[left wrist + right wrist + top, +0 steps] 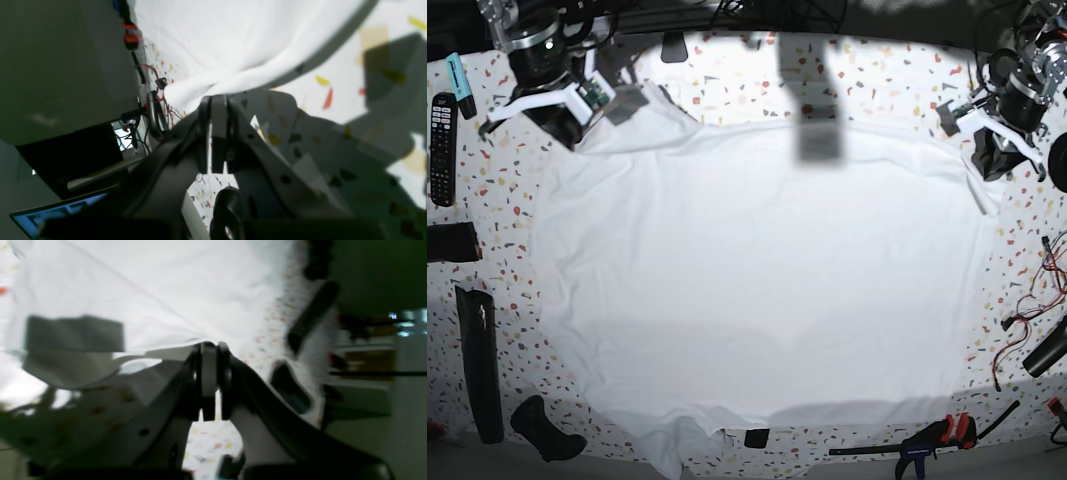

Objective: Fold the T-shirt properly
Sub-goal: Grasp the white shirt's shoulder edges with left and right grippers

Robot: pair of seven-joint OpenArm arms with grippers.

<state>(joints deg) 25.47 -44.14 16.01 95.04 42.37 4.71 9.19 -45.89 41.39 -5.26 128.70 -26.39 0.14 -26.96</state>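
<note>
The T-shirt [757, 270] lies spread wide across the speckled surface [507, 180]. At its far corners the left tool [218, 100] and right tool [210, 345] are each clamped on cloth. Best lift both evenly, keeping that edge taut.

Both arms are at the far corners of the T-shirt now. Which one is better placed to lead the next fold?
Neither clearly. The left gripper and right gripper are each shut on a far corner of the T-shirt, though the right one is higher, so both should move together.
</note>
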